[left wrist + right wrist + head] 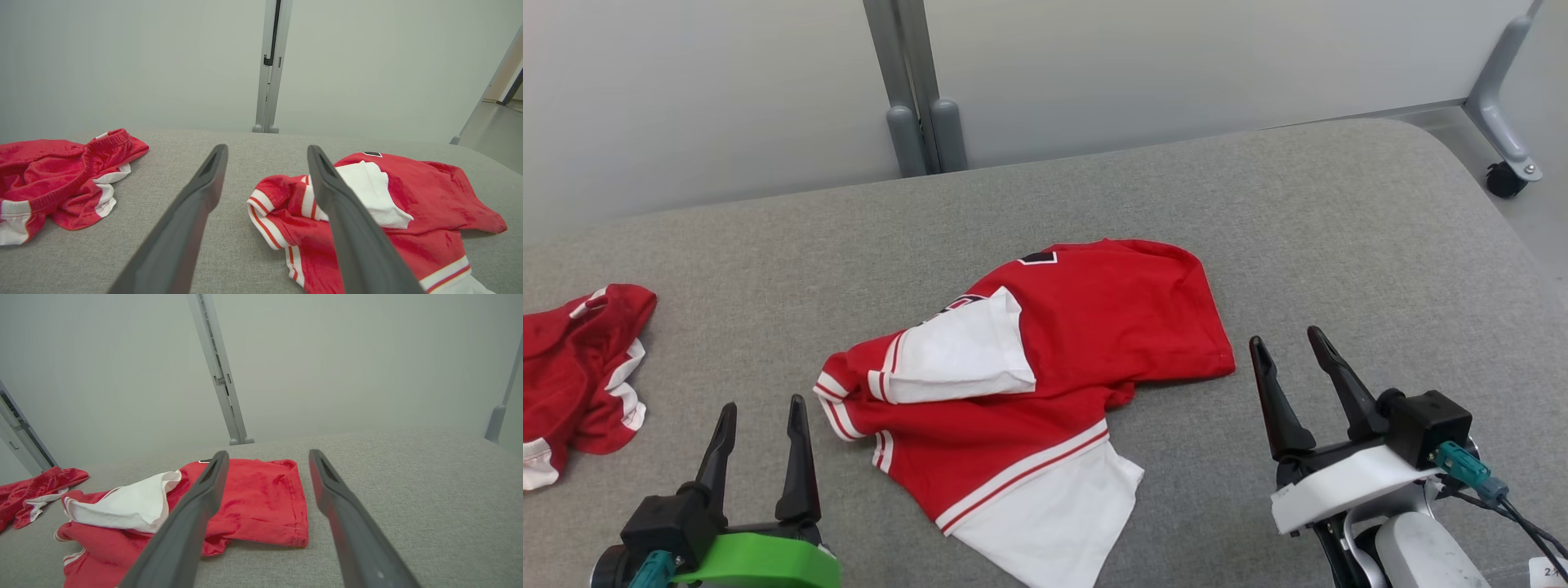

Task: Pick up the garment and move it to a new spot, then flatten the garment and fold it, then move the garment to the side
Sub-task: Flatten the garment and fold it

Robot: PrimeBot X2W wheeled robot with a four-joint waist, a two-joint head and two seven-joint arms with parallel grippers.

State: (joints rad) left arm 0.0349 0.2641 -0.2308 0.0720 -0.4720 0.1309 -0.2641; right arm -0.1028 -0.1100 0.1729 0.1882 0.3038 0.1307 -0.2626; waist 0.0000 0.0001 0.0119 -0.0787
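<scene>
A grey padded surface (1298, 229) spans my head view, with a post (915, 82) behind it at 12 o'clock. The jersey (1111, 327) lies crumpled at centre, a white sleeve folded over the red body. Its black-and-white print is tucked under, so I can't read it. Red shorts (572, 367) sit at 9 o'clock, well apart; my left wrist view shows their elastic waistband. The left gripper (762, 406) at 7 o'clock and the right gripper (1288, 336) at 4 o'clock both gape wide, holding nothing. A caster (1503, 178) sits at 2 o'clock.

Two red-and-white garments: one jersey (1111, 327) and one pair of shorts (572, 367). Two grippers: left gripper (761, 406), right gripper (1287, 336). One grey bench (1339, 229).
</scene>
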